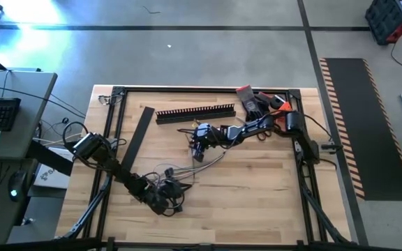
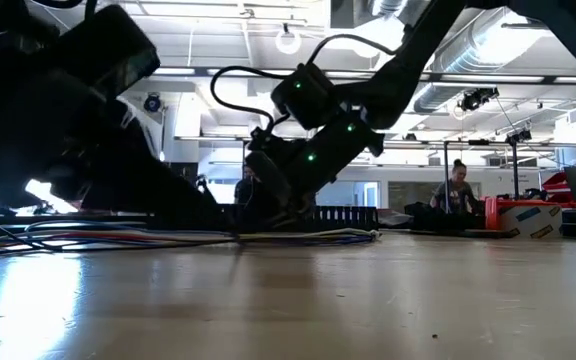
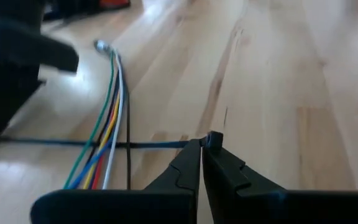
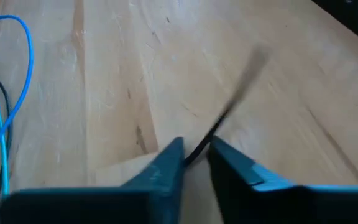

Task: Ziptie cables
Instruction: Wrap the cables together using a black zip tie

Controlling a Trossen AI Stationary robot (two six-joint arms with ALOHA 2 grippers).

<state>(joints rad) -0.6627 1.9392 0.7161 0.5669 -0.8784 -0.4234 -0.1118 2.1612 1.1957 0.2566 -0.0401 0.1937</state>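
The cables (image 1: pixel 187 169) lie fanned just below the table's centre. At seven o'clock my left gripper (image 1: pixel 160 206) is clenched on the head of a black zip tie, pinning that end; toward one o'clock my right gripper (image 1: pixel 199 148) pinches the tie (image 4: pixel 229 118), ready to wrap them.

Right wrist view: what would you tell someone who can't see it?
The right gripper pinches a thin black strip, likely a ziptie, between nearly closed jaws above the wooden table. Blue, yellow and dark cables curve along one edge.
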